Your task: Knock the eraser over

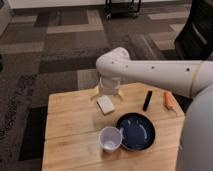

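The eraser (147, 100) is a slim dark block standing upright on the wooden table (70, 130), right of centre near the far edge. My gripper (108, 93) hangs from the white arm (150, 70) over the table's far edge. It is left of the eraser and apart from it, just behind a pale cream pad (105, 105). Its two yellowish fingertips (95, 91) stand apart, open and empty.
A small orange tapered object (170, 100) lies right of the eraser near the table's right edge. A dark blue plate (136, 131) and a white cup (110, 138) sit at the front. Patterned carpet surrounds the table, and a dark cart (122, 7) stands far behind.
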Available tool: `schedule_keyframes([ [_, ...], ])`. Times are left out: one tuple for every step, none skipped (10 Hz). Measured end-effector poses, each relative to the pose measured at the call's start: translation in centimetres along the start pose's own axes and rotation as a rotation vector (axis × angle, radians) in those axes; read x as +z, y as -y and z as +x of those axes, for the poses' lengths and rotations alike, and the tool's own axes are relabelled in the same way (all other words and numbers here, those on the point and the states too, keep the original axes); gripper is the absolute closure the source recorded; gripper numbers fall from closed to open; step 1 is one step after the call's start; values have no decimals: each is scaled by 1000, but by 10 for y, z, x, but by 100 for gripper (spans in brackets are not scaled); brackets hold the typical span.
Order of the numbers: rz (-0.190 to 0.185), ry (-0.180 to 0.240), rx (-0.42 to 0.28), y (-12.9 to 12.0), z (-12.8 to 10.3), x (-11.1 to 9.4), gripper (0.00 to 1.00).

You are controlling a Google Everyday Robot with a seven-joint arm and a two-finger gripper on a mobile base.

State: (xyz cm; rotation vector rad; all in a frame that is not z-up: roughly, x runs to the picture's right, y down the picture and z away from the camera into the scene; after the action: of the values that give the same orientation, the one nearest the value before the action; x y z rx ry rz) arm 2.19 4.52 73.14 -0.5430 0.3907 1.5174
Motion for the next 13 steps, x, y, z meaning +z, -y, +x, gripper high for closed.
schedule_keyframes([
  [-1,-1,2,1,0,0,20],
  [3,1,5,4,0,0,20],
  [1,0,2,1,0,0,20],
  [1,0,1,1,0,0,20],
  [1,0,3,2,0,0,20],
  [1,0,2,1,0,0,20],
  [1,-1,1,0,0,0,20],
  [1,-1,1,1,0,0,20],
  [-6,-3,2,1,0,2,20],
  [-21,-6,6,4,-2,6,20],
  [-27,-5,7,6,-4,8,20],
  [-36,-3,10,10,-8,10,20],
  [-50,4,11,16,-15,13,20],
])
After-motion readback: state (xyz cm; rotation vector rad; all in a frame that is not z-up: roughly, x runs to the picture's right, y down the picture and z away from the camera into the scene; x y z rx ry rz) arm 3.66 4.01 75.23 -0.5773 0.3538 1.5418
